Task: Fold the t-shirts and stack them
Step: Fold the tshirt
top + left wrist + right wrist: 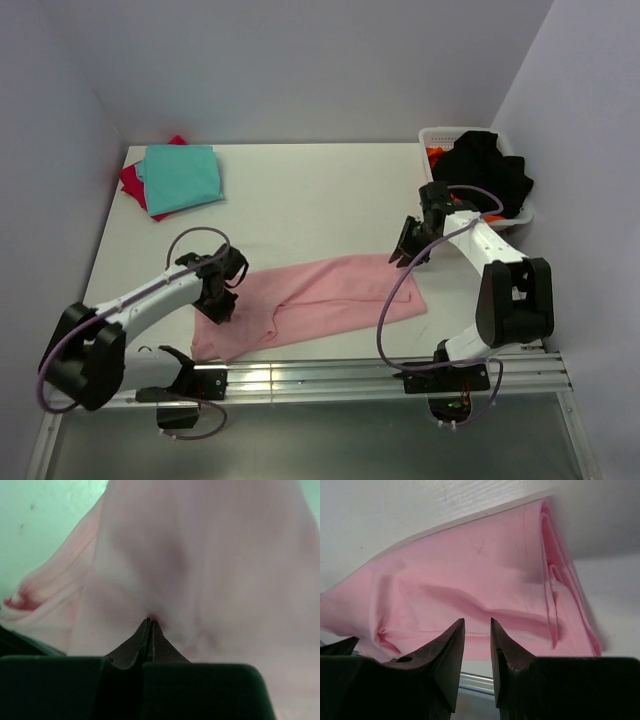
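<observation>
While the light pink t-shirt (320, 300) lies along 8-to-2 o'clock near the 6 o'clock edge of the table (300, 215), left gripper (220, 308) clenches its 8 o'clock end; right gripper (404, 256), narrowly parted, empty, sits at the other.

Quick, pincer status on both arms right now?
Left pincer: shut, pinching the pink t-shirt.
Right pincer: open, jaws narrowly apart over the same shirt, nothing between them.
</observation>
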`<state>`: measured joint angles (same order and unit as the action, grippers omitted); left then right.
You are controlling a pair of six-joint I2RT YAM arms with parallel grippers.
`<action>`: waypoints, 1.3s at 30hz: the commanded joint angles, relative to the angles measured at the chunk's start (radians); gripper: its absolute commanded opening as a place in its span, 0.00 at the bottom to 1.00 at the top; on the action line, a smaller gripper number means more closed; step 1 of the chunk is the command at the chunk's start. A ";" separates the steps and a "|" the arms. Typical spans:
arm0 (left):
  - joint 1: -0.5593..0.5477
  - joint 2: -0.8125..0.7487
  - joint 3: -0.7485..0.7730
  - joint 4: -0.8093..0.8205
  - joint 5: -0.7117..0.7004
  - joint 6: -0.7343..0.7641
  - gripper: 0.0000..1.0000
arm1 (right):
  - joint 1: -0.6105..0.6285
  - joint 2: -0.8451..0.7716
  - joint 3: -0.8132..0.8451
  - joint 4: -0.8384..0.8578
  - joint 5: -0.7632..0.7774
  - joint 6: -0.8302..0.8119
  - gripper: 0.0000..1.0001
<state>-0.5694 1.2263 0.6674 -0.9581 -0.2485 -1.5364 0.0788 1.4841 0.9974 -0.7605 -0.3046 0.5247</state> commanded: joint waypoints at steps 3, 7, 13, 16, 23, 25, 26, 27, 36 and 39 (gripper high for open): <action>0.124 0.169 0.083 0.148 0.023 0.189 0.00 | 0.039 0.137 0.063 0.029 0.044 -0.022 0.34; 0.184 0.312 0.123 0.208 0.064 0.245 0.00 | 0.041 0.264 0.099 0.029 0.108 -0.045 0.00; 0.266 0.522 0.253 0.225 0.072 0.340 0.00 | 0.035 0.354 0.124 0.000 0.139 -0.043 0.00; 0.292 0.620 0.414 0.194 0.034 0.404 0.00 | 0.036 0.338 0.078 -0.022 0.134 -0.026 0.00; 0.324 1.065 1.129 0.003 -0.005 0.573 0.00 | 0.301 0.298 -0.031 -0.007 0.038 0.086 0.00; 0.324 1.236 1.415 -0.016 0.076 0.626 0.00 | 0.451 0.314 -0.051 0.018 0.004 0.156 0.00; 0.324 1.293 1.513 -0.043 0.110 0.663 0.00 | 0.507 0.329 -0.043 0.042 -0.028 0.178 0.00; 0.321 1.347 1.605 -0.042 0.155 0.683 0.00 | 0.620 0.376 -0.031 0.056 -0.056 0.198 0.00; 0.252 1.264 1.638 0.383 0.584 0.777 0.57 | 0.977 0.591 0.498 -0.105 -0.001 0.038 0.00; 0.264 1.162 1.670 0.374 0.592 0.780 0.99 | 0.966 0.584 0.562 -0.164 0.044 0.035 0.00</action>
<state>-0.3115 2.5381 2.3135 -0.6781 0.2737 -0.7860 1.0878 2.0796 1.4929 -0.8169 -0.3660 0.5873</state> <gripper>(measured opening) 0.922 0.005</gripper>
